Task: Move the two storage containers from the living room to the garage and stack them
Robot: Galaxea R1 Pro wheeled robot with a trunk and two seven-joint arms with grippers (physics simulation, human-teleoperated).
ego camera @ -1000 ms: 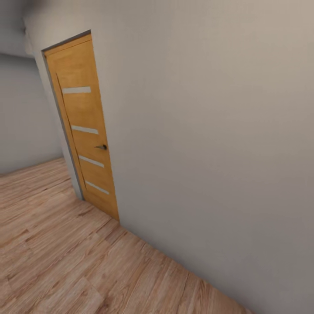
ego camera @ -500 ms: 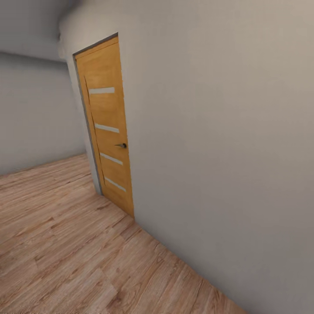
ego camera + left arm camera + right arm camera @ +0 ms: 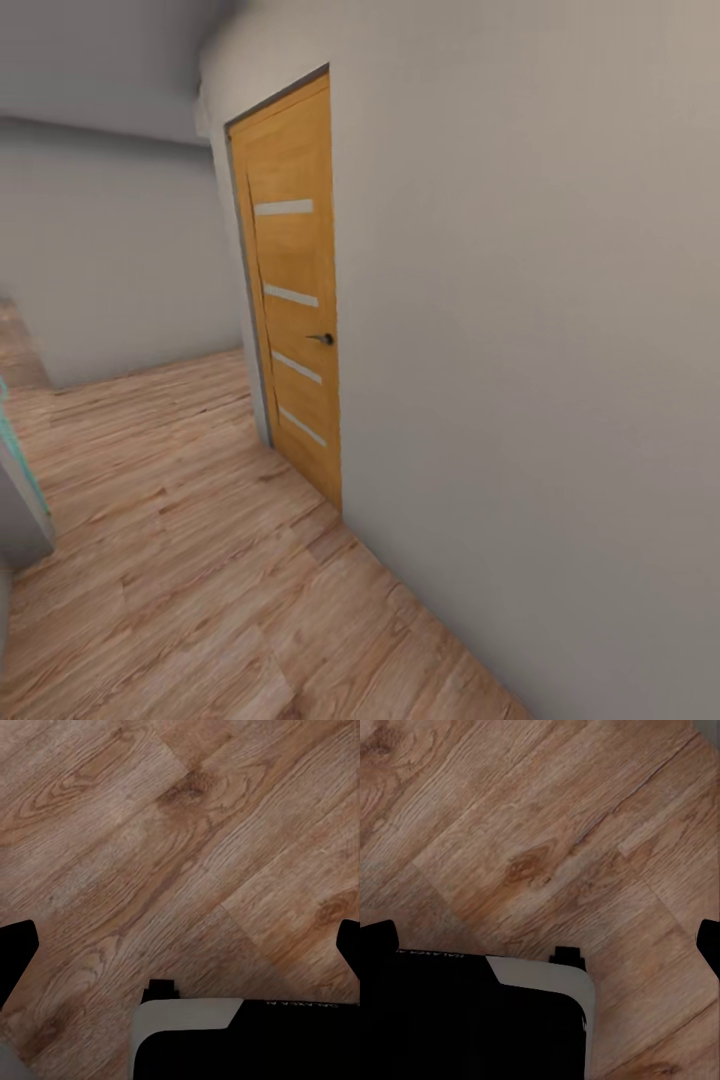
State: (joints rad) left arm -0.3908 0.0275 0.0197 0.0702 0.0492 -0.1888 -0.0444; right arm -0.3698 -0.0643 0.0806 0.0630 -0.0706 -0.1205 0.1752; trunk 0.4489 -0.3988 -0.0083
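Left of the wood-panelled door (image 3: 293, 290), more plank floor (image 3: 170, 560) has swung into view — you're turning, both grippers spread, empty.

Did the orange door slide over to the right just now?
No. The door sits in the same wall, its frame unchanged. The whole picture shifted, floor too, so the robot's camera turned.
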